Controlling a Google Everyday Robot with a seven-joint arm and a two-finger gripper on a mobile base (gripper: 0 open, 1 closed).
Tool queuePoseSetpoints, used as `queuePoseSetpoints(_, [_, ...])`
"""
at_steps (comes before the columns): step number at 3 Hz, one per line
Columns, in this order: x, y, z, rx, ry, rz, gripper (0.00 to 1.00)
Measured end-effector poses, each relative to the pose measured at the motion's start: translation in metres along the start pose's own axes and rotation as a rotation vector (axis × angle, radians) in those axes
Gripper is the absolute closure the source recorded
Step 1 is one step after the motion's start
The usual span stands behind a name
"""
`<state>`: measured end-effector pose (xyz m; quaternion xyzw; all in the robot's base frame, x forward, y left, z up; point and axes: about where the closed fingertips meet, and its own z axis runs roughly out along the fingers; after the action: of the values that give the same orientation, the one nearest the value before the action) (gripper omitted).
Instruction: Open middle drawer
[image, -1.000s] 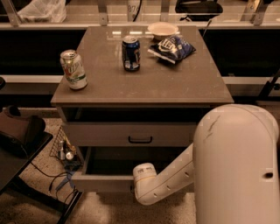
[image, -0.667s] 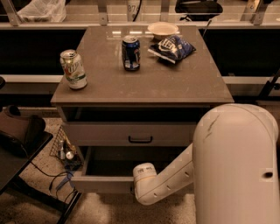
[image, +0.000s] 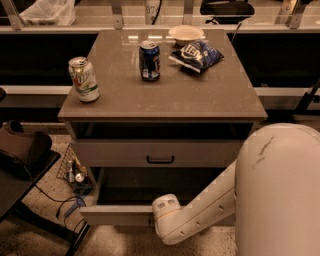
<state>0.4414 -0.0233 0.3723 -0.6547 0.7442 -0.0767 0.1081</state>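
Note:
The middle drawer (image: 116, 215) stands pulled out below the closed drawer (image: 160, 152) that shows a black bar handle (image: 160, 159). Its dark inside (image: 150, 187) is in view from above. Its own handle is hidden. My gripper (image: 153, 218) is at the middle of this drawer's front edge, at the end of my white forearm (image: 200, 217), which reaches in from the lower right. The white wrist housing (image: 167, 207) covers the gripper's grasp on the drawer front.
On the cabinet top (image: 165, 95) stand a mostly white can (image: 83, 79) at the left, a blue can (image: 149, 60), a blue chip bag (image: 197, 54) and a white bowl (image: 186, 34). A wire basket (image: 74, 172) and cables lie on the floor at left. My arm's large white body (image: 280, 190) fills the lower right.

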Motion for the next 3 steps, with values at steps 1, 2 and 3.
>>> queuePoseSetpoints(1, [0.001, 0.004, -0.01, 0.023, -0.005, 0.008, 1.0])
queuePoseSetpoints(2, [0.001, 0.005, -0.007, 0.023, -0.005, 0.008, 1.0])
queuePoseSetpoints(3, [0.002, 0.006, -0.02, 0.047, -0.011, 0.009, 1.0])
